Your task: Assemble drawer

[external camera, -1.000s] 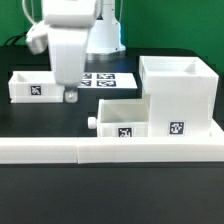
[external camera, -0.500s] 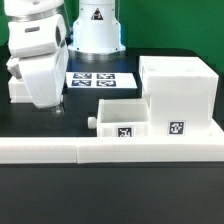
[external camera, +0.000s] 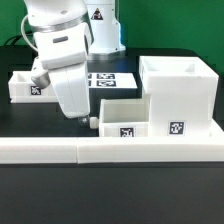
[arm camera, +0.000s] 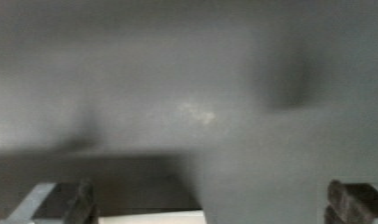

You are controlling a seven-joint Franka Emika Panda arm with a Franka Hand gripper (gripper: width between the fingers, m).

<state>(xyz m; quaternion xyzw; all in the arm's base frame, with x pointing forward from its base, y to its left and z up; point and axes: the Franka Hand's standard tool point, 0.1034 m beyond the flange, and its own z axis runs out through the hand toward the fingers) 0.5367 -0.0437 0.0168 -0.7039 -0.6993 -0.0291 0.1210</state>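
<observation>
- The tool is seen low over the black desk, tilted, with its tips just beside the round knob of a white drawer box; whether the knob is touched cannot be told.
- In the wrist view the tool is shown spread wide: one finger stands at each side of the picture, and nothing is held between them. The surface beyond them is too blurred to be named.
- The drawer box is placed just behind the long white rail, with its open top upward and its knob toward the exterior view's left.
- The drawer box is set against the taller white drawer cabinet, which is found at the exterior view's right; whether the box is partly inside it cannot be told.
- A second white drawer box is seen on the desk at the exterior view's left, well apart from the first.
- The marker board is laid flat behind the tool, toward the desk's far edge.
- A long white rail is laid across the desk.
</observation>
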